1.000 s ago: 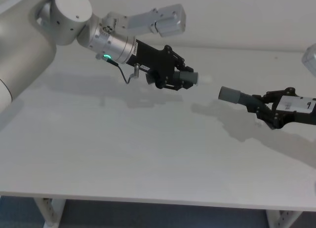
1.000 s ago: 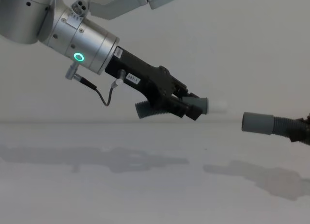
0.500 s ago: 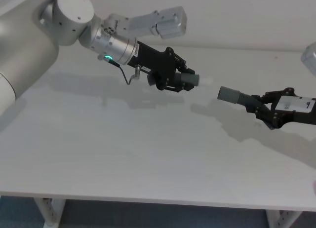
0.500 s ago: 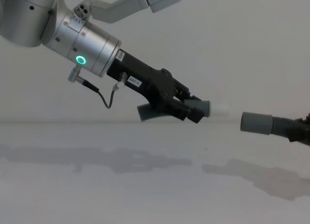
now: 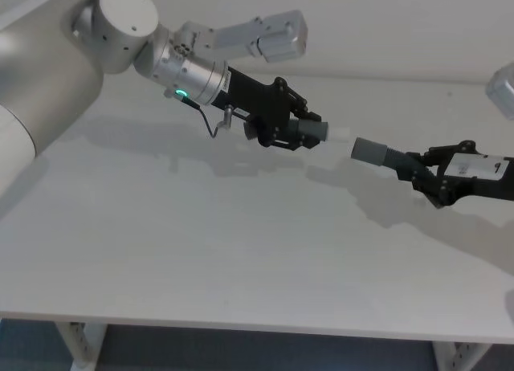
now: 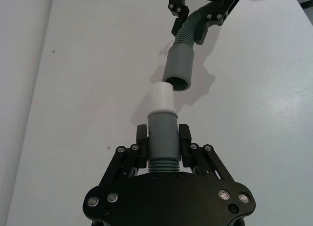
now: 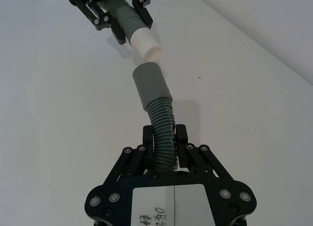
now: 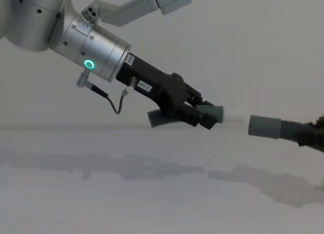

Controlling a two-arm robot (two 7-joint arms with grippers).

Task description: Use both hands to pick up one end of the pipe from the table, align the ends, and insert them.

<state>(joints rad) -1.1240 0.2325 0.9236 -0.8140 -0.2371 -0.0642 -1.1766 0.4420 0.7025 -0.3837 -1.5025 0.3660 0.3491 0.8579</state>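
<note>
Pipe tip (image 6: 160, 96) faced the sleeve (image 6: 178, 69) mid-frame, just apart, nearly coaxial — left claw (image 6: 163, 138), right claw (image 7: 165, 135) each clamped on hose (image 7: 163, 119).

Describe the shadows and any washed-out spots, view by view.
Head view: soft, even light; the left tool and right tool cast pale shadows on the table. Chest view: the white tip nearly blends into the pale wall. Left wrist view: the sleeve throws a soft shadow on the table.

table (image 5: 201, 250): seen as smooth, matt white-grey
ribbed hose (image 7: 163, 122): ridged dark grey plastic, matt
whitish-tipped cuff (image 6: 161, 123): smooth matt plastic
left gripper (image 6: 162, 146): black plastic, faintly glossy
left arm (image 8: 96, 49): silver metal, satin-finished
</note>
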